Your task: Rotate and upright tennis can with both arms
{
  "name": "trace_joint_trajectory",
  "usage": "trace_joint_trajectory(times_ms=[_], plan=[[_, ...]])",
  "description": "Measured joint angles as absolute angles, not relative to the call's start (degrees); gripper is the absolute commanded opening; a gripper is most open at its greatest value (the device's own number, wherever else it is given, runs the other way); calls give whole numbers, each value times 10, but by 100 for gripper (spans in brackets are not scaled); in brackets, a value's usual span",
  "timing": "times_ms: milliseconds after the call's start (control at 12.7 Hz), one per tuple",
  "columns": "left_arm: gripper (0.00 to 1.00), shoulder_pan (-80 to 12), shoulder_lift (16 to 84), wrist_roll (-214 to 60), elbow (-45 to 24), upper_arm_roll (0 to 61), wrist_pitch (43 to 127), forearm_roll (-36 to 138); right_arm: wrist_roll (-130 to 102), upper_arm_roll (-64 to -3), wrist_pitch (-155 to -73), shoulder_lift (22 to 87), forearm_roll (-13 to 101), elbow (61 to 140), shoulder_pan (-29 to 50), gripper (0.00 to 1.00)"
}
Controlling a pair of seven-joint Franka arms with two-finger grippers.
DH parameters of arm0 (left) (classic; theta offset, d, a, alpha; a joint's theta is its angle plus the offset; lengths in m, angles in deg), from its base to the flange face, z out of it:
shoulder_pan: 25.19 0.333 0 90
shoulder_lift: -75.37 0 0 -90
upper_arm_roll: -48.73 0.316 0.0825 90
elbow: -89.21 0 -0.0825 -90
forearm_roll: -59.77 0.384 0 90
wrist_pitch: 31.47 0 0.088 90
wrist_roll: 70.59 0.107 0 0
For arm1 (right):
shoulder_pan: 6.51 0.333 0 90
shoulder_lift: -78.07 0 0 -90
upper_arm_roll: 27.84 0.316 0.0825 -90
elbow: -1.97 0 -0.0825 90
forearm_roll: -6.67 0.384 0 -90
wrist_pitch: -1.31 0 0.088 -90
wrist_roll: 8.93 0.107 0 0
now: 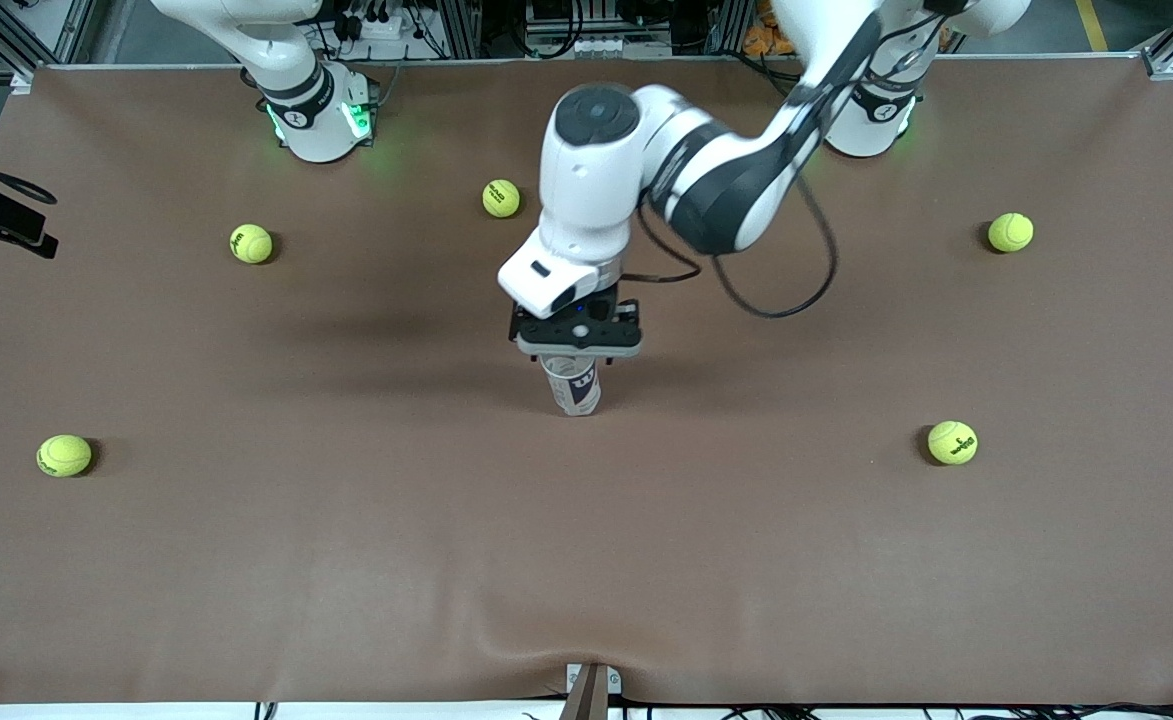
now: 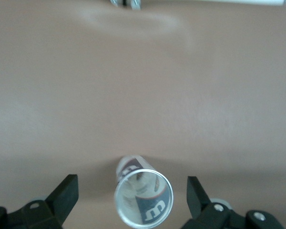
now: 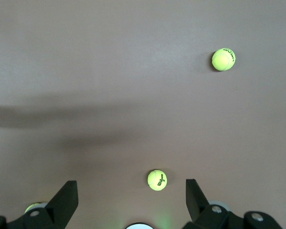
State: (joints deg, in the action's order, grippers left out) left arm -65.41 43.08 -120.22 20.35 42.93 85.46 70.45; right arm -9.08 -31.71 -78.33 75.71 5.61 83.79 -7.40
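Here the tennis can point(image 1: 574, 385) stands upright near the middle of the brown table point(image 1: 346, 560), its long axis vertical and its open clear mouth facing up. Bare cloth lies all around it, and every table edge is well apart from it. The left gripper point(image 1: 577, 340) hangs directly over the can with its fingers point(image 2: 64, 193) spread wide on either side of the rim, touching nothing.

Five tennis balls point(image 1: 251, 243) sit scattered well apart from the can, toward both ends of the table.

The front view hides the can's top under the gripper; the left wrist view looks straight down into the tube and shows the "W" label point(image 2: 155, 206).

The right gripper point(image 3: 131, 198) appears in the right wrist view and at the left edge of the front view, released and empty, waiting above a ball point(image 3: 157, 180) close to its own base.
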Motion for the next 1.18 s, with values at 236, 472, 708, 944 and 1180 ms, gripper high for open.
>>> trace_joint_trajectory(times_ms=[236,472,708,944,1180], plan=[[100,-602,500,-1194,201,437,767,705,-91,-317,-783,757,56,838,-74,100],[100,-547,556,-1169,199,437,658,705,-91,-317,-783,757,56,837,-74,100],[100,-487,604,-1039,194,437,555,705,-90,-318,-783,757,56,837,-74,100],[100,-422,661,-961,144,436,531,694,-90,-321,-784,757,56,833,-74,100],[100,-349,709,-886,71,437,531,644,-90,-320,-784,757,56,832,-74,100]])
